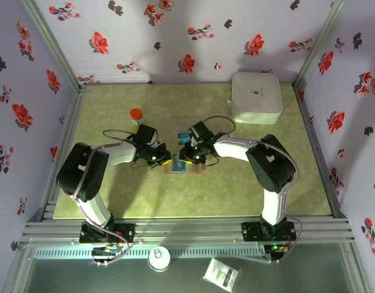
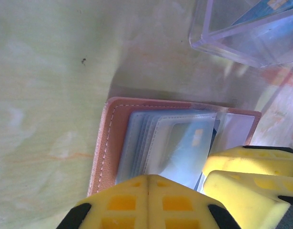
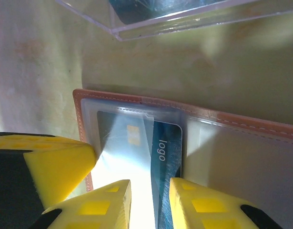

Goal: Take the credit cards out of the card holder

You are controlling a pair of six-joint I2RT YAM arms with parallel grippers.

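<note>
Okay, card holder lies open mid-desk, between both arms. Left hand, fingers pressed together, seems to pin its edge. Right hand is spread, straddling the blue card in its clear sleeve. Best: pinch the card's exposed edge, slide along the sleeve, holder held down.

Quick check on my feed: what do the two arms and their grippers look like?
The left arm and right arm have white links, bulky black joints and loose grey cables. The left gripper and right gripper have blocky yellow fingers with square recesses.
</note>
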